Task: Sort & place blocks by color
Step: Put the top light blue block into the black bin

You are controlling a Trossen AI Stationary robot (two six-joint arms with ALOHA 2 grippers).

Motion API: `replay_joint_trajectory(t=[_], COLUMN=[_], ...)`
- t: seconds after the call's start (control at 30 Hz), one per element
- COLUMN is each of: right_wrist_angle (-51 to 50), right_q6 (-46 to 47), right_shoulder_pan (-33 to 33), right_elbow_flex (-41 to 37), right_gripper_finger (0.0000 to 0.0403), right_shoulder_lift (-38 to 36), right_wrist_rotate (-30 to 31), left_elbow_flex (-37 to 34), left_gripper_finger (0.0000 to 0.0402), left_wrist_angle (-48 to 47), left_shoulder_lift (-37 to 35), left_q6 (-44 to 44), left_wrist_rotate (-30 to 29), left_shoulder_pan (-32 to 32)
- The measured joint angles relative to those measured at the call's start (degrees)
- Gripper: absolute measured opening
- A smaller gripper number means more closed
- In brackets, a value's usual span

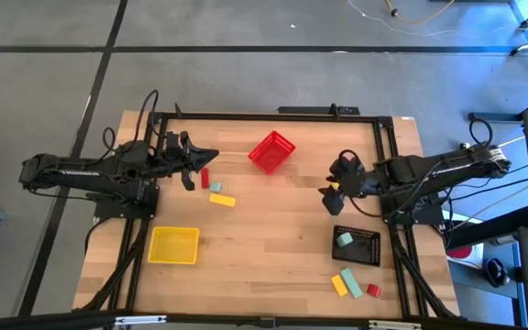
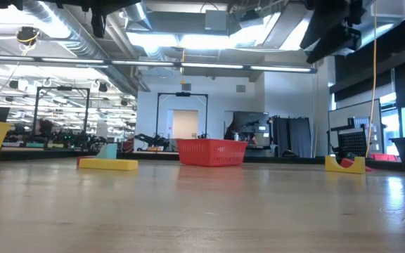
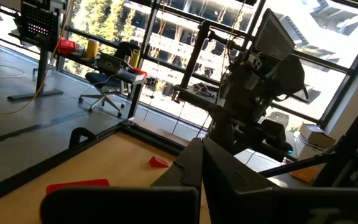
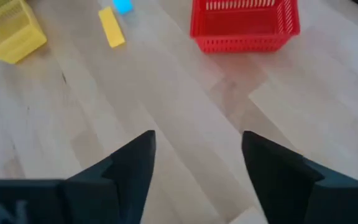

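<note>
Several small blocks lie flat on the table. A red block, a mint block and a yellow block lie just right of my left gripper, whose fingers look shut and empty in the left wrist view. My right gripper hovers open over bare wood, high above a yellow block that has a red piece lying apart behind it. One mint block lies in the black bin. Yellow, mint and red blocks lie near the table's near right corner.
The red bin stands near the far edge at mid-table, and the yellow bin near the left. A dark frame rail runs around the table. Bare wood lies between the arms at mid-table.
</note>
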Motion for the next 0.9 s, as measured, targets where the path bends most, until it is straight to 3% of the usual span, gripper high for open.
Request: replay_joint_trajectory(t=[0.1,0.23,0.27,0.43,0.7,0.9], right_wrist_angle=[0.14,0.82,1.44,5.8,7.74,7.76], right_q6=[-3.4,-5.3,-5.31,-3.74,-4.09,-4.11], right_shoulder_pan=[-0.8,-2.11,-2.29,-3.08,-4.36,-4.34], right_elbow_flex=[-0.19,-2.51,-3.28,-6.61,-6.78,-6.78], right_gripper_finger=[0.0163,0.0033,0.0018,0.0006,0.0002,0.0002], right_shoulder_lift=[0.0,-0.57,-1.03,-4.23,-6.18,-6.14], right_wrist_rotate=[-2.0,-5.63,-6.22,-8.33,-8.15,-8.16], left_elbow_flex=[0.0,0.0,0.0,0.19,10.89,14.59], left_gripper_finger=[0.0,0.0001,0.0003,0.0049,0.0171,0.0227], left_wrist_angle=[-0.02,-0.97,-1.75,-5.05,-36.81,-45.37], left_shoulder_lift=[0.0,0.0,0.0,1.06,8.86,17.29], left_q6=[0.01,0.03,0.05,-0.44,-0.27,7.5], left_wrist_rotate=[0.06,0.57,0.55,0.61,6.4,14.39], left_shoulder_pan=[0.0,-0.02,0.0,1.66,7.1,9.06])
